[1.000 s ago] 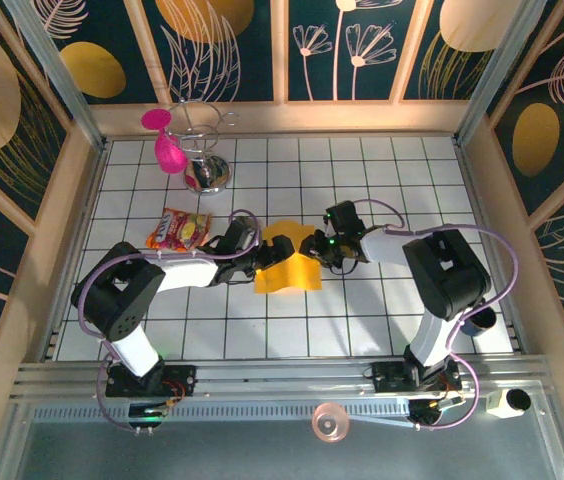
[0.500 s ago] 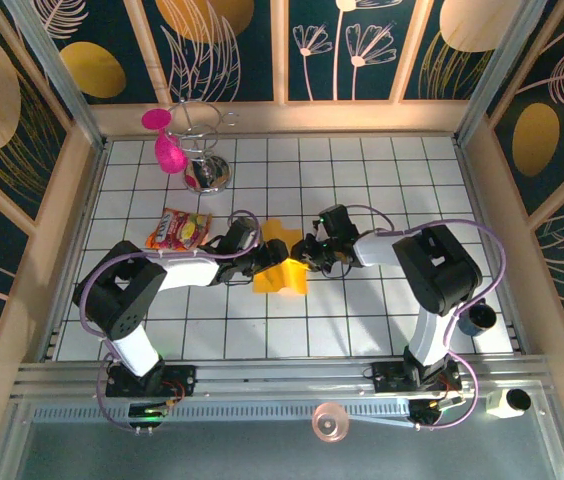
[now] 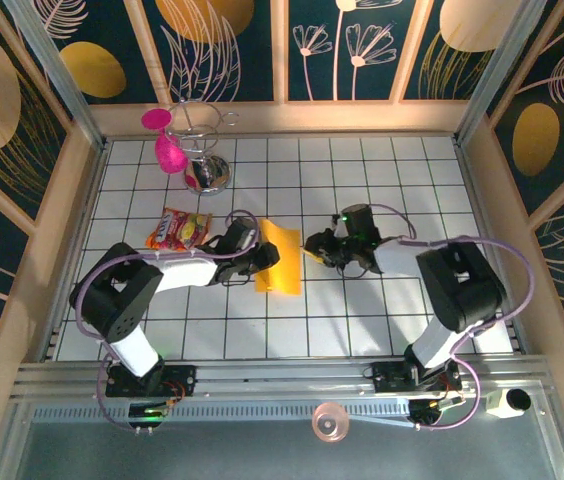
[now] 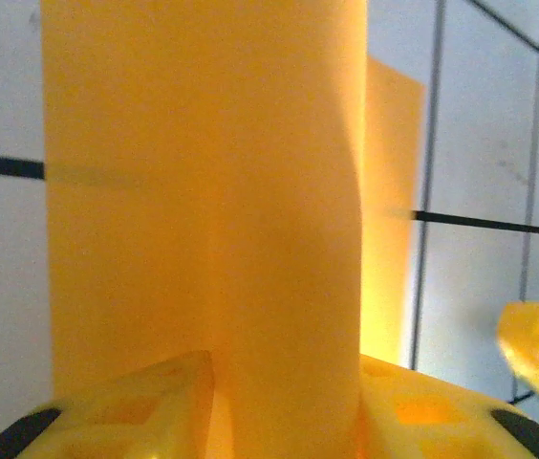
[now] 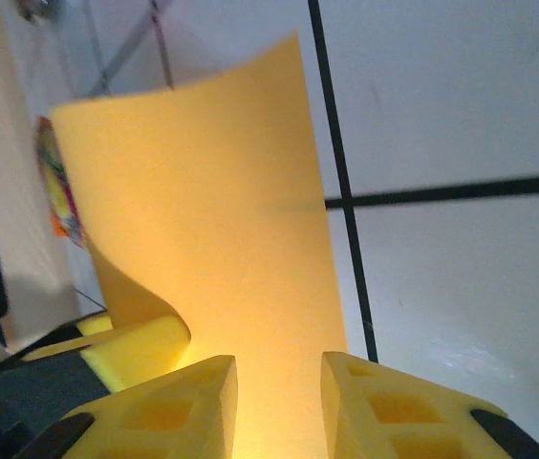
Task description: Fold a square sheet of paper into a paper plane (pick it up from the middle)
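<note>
While right tool (image 3: 314, 249) is empty beside square sheet of paper (image 3: 283, 264), left tool (image 3: 265, 256) astride it, grip unclear; snack packet (image 3: 178, 229) nearby

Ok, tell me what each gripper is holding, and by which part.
Only one holds the square sheet of paper: the left gripper pinches its left edge, the right gripper is empty.

From my screen I look down on a white tiled tabletop (image 3: 382, 160) ruled with dark grid lines, boxed by a pale wooden rim (image 3: 282, 120) and dark blue wall panels (image 3: 362, 50) printed with gold discs and white line-drawn leaves, a grey metal rail (image 3: 262, 382) along the near edge, evenly lit.
</note>
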You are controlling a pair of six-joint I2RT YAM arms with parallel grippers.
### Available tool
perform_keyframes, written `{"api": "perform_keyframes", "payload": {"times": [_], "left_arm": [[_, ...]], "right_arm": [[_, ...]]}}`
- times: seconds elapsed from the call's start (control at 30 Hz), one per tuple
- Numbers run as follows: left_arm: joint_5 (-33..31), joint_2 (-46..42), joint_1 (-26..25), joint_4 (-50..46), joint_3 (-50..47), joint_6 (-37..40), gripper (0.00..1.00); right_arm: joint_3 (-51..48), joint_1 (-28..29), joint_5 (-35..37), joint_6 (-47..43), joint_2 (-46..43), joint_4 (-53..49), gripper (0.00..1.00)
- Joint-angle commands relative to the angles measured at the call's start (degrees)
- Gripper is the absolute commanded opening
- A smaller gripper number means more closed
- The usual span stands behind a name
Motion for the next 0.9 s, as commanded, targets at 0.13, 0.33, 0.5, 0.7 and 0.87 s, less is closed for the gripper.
{"api": "perform_keyframes", "payload": {"times": [0.13,0.33,0.5,0.7,0.87], "left_arm": [[11.29,-7.48,2.03,10.52,-0.96,0.96,0.33],[25.01,-6.51,2.99,28.41,-1.81,-8.16,0.32],[29.59,-4.16,3.83,40.06,-3.57,-15.39,0.31],[30.09,-3.13,4.01,40.05,-3.87,-16.61,0.3],[29.25,-2.3,4.02,39.02,-4.04,-16.81,0.28]], "right_arm": [[-5.28,-6.05,-1.17,-3.37,-11.88,7.11,0.41],[-10.94,-9.45,-8.29,2.07,-16.13,20.52,0.6],[-13.94,-10.3,-14.07,7.2,-13.91,30.74,0.69],[-14.47,-9.57,-18.63,11.47,-9.65,40.01,0.73],[-13.69,-7.78,-20.15,13.34,-6.92,43.92,0.69]]}}
